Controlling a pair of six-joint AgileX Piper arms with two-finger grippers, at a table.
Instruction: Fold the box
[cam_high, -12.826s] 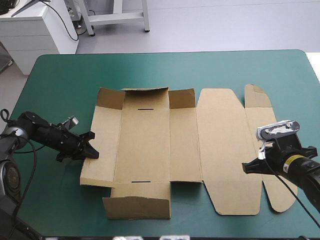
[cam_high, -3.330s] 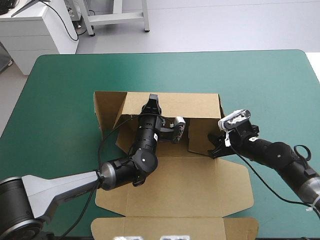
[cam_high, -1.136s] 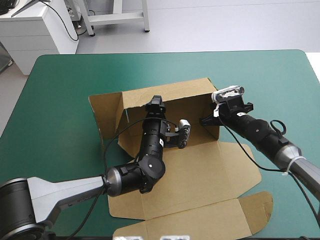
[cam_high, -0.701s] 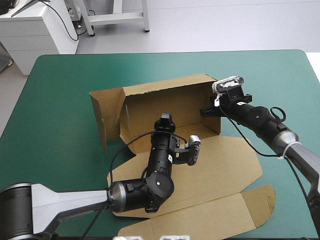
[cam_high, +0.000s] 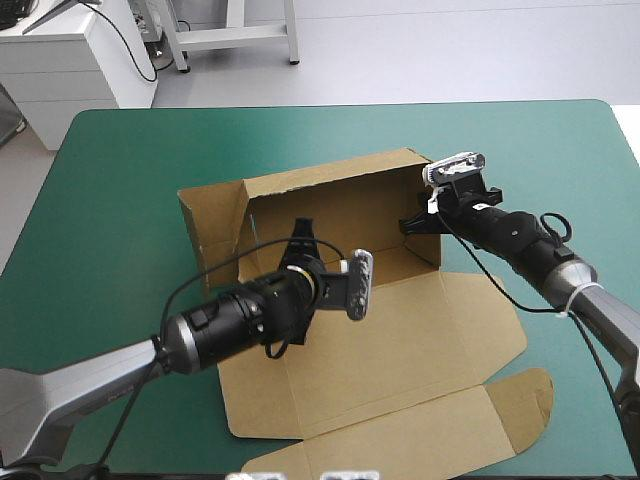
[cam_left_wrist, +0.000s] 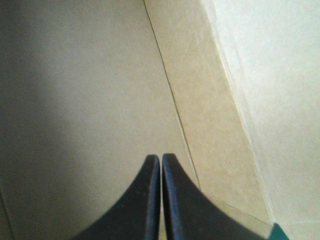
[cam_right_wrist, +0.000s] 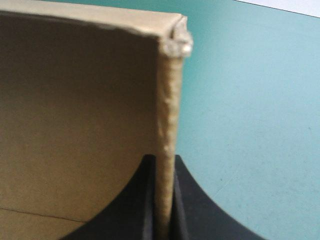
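Observation:
The brown box stands partly raised in the middle of the table. Its back wall is up, its left wall leans outward, and its lid lies flat toward the near edge. My left gripper is shut inside the box near the back wall. In the left wrist view its fingertips meet against bare brown board. My right gripper is shut on the box at the right wall. The right wrist view shows the wall's edge running up between that gripper's fingers.
The teal-green cover lies bare around the box on the left, far and right sides, also beyond the gripped wall. A lid flap reaches toward the near right edge.
My left arm has swung higher and now comes in from the left, its gripper moved slightly left along the back wall. The right gripper and the box have stayed put since just before.

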